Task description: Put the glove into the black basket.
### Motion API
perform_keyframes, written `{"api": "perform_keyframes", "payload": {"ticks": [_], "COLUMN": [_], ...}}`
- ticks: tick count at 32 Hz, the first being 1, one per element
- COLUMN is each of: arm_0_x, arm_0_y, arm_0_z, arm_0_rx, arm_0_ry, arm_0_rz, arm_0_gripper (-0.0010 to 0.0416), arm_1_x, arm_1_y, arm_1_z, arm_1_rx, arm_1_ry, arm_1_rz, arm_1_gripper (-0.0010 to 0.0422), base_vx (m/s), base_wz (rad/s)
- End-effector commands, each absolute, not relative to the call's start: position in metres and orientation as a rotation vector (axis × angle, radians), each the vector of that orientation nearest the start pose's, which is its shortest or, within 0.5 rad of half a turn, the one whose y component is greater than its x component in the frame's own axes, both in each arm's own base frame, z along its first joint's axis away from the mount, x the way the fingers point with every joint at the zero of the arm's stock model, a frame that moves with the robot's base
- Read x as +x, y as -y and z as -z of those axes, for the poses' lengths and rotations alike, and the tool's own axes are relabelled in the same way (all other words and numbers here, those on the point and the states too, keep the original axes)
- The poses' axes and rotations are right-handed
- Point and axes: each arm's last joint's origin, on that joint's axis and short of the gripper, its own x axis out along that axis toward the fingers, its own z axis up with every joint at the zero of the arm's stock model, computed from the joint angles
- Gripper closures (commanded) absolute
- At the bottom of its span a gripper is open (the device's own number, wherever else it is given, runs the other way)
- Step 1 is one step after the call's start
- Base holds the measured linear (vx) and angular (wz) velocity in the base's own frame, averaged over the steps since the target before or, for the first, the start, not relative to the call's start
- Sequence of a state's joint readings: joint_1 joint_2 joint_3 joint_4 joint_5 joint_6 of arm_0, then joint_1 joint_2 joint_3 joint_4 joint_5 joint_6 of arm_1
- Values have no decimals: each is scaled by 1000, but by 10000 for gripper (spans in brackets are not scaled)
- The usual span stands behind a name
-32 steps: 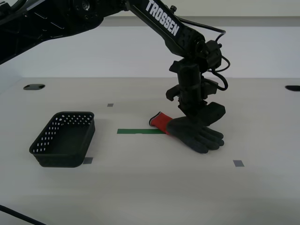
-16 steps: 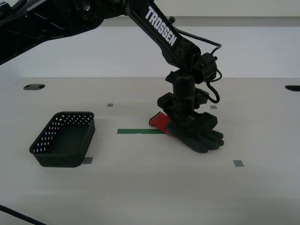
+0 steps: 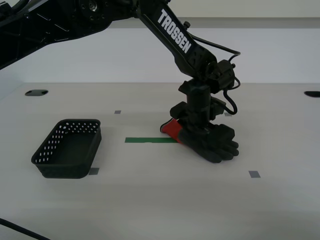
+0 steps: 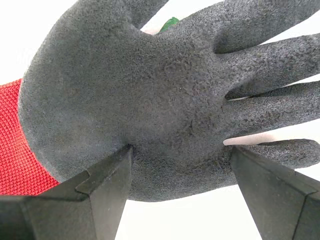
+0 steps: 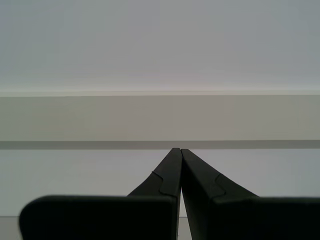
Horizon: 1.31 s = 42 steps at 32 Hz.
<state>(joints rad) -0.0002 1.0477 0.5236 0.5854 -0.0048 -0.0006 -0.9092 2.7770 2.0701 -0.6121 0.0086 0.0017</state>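
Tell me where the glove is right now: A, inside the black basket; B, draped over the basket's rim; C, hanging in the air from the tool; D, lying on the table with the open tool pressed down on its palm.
D: the glove lies flat on the table, my second tool open with its fingers planted on the grey palm, and the black basket sits empty off toward the exterior view's left.

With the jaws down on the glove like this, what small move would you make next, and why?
Probably shut my second gripper: its jaws stand open astride the glove palm, pressed onto it, and the glove lies flat on the table, not yet gripped.
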Motion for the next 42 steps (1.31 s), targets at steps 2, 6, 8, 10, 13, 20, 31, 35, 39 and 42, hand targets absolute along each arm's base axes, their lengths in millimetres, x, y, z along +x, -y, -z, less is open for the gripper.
{"api": "perform_keyframes", "payload": {"ticks": [2, 6, 8, 10, 13, 20, 31, 35, 39, 42], "arm_0_x": [227, 227, 227, 227, 227, 227, 227, 227, 227, 227], "arm_0_y": [0, 0, 0, 0, 0, 0, 0, 0, 0, 0], "arm_0_z": [-268, -268, -268, -268, -268, -268, -268, -268, -268, -268], "arm_0_rx": [-1, -1, -1, -1, -1, -1, -1, -1, -1, -1], "arm_0_ry": [66, 66, 66, 66, 66, 66, 66, 66, 66, 67], "arm_0_rz": [-4, -4, -4, -4, -4, -4, -4, -4, -4, -4], "arm_0_gripper": [405, 405, 405, 405, 405, 405, 405, 405, 405, 405], "arm_1_x": [316, 316, 316, 316, 316, 315, 313, 311, 311, 315], "arm_1_y": [407, 407, 407, 408, 408, 409, 404, 400, 397, 396], "arm_1_z": [12, 12, 12, 12, 12, 12, 12, 12, 6, -16], "arm_1_rx": [587, 573, 574, 571, 571, 566, 624, 665, 697, 686], "arm_1_ry": [-1223, -1225, -1225, -1219, -1216, -1225, -1263, -1295, -1316, -1300], "arm_1_rz": [775, 766, 766, 767, 769, 823, 839, 849, 858, 856], "arm_1_gripper": [147, 147, 149, 165, 222, 407, 413, 413, 413, 413], "base_vx": [0, 0, 0, 0, 0, 0, 0, 0, 0, 0], "base_wz": [0, 0, 0, 0, 0, 0, 0, 0, 0, 0]}}
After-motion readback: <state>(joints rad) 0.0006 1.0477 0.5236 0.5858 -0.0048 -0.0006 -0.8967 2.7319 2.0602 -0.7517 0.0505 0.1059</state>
